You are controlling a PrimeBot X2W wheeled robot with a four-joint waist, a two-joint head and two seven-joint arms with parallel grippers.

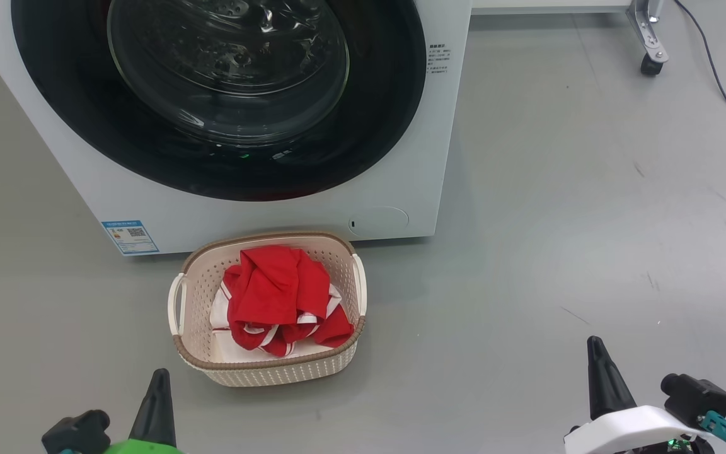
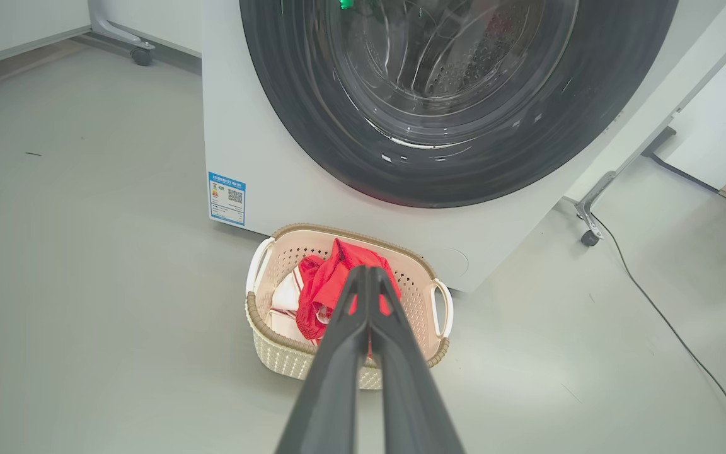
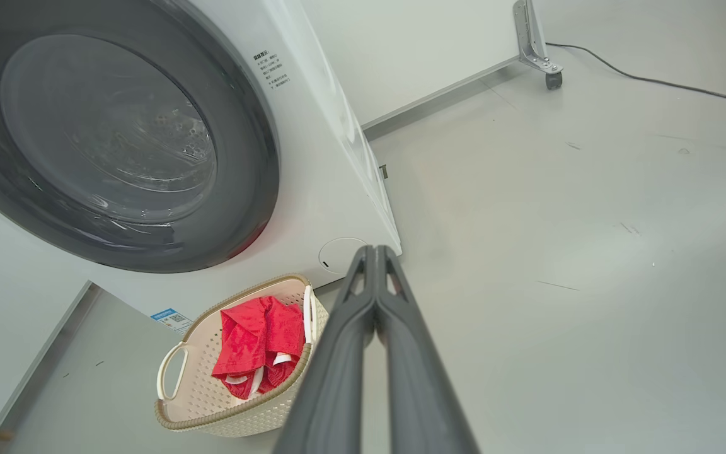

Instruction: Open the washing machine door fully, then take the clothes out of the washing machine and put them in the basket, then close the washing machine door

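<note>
**user1:** white washing machine (image 1: 312,217), glossy black rim on the washing machine door (image 1: 394,94), little blue sticker (image 1: 130,236)

**user2:** yep, and the clothes (image 1: 278,296) are bright red with white stripes. The basket (image 1: 262,372) is cream, dotted with holes, with a brown woven-look rim

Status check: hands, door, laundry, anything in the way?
Hands: left hand shut, right hand shut, both empty. Task: door closed, clothes in basket before washing machine. Way: cable on floor far right, away from both hands.
</note>
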